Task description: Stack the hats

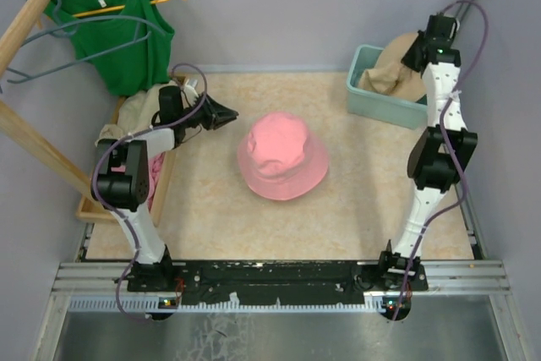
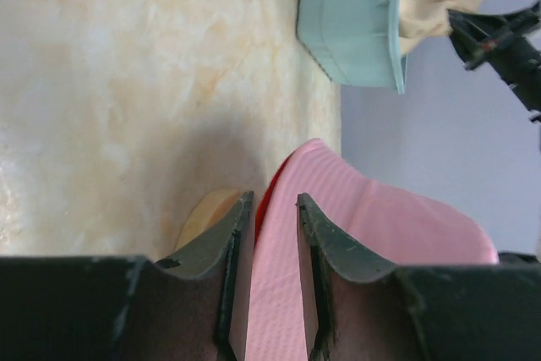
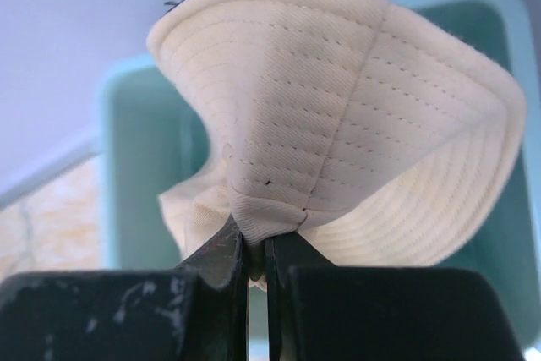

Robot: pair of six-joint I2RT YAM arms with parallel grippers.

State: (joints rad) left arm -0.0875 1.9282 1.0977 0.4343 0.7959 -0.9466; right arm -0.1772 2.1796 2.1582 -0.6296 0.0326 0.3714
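Note:
A pink hat (image 1: 283, 156) lies crown up in the middle of the table, and in the left wrist view a red sliver (image 2: 269, 196) shows under the pink hat (image 2: 380, 217). My left gripper (image 1: 228, 114) hovers just left of it without touching. Its jaws stand a little apart, and through the left gripper (image 2: 272, 199) only the pink fabric beyond shows. At the back right my right gripper (image 3: 258, 247) is shut on a fold of the beige hat (image 3: 355, 116). That hat hangs over the teal bin (image 3: 135, 175). From above, the beige hat (image 1: 390, 69) bulges out of the bin beside the right gripper (image 1: 420, 50).
The teal bin (image 1: 380, 99) stands at the back right corner. A wooden tray (image 1: 165, 183) with beige and pink cloths lies along the left edge. A green tank top (image 1: 127, 35) hangs on a wooden rack at the back left.

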